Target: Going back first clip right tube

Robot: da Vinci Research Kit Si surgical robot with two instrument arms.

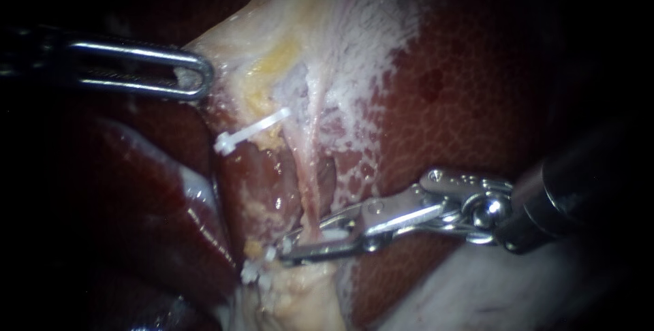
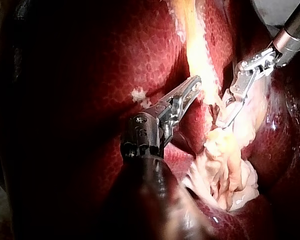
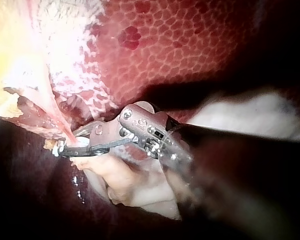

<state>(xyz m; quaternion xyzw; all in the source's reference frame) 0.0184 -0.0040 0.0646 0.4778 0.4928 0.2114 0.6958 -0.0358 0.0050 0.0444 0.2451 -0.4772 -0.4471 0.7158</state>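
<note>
The right tube (image 1: 310, 188) is a thin pale strand running down from the pale gallbladder tissue (image 1: 327, 24). My right instrument (image 1: 294, 249) reaches in from the right and straddles the tube's lower end, with a narrow gap showing between its jaws. A white clip (image 1: 335, 233) lies in that gap at the tube; the right wrist view shows the clip (image 3: 81, 142) and the right instrument (image 3: 65, 149) the same way. Another white clip (image 1: 251, 129) sits on the yellowish tissue further up and left. My left instrument (image 1: 194, 75) holds pale tissue at the gallbladder's edge, jaws shut on it; the left wrist view also shows this instrument (image 2: 194, 86).
Red mottled liver (image 1: 470, 99) fills the right side, and a dark glossy lobe (image 1: 136, 195) lies lower left. Pale fatty tissue (image 1: 300, 297) bunches below the right instrument's jaws. Small white fragments (image 1: 249, 273) lie beside it.
</note>
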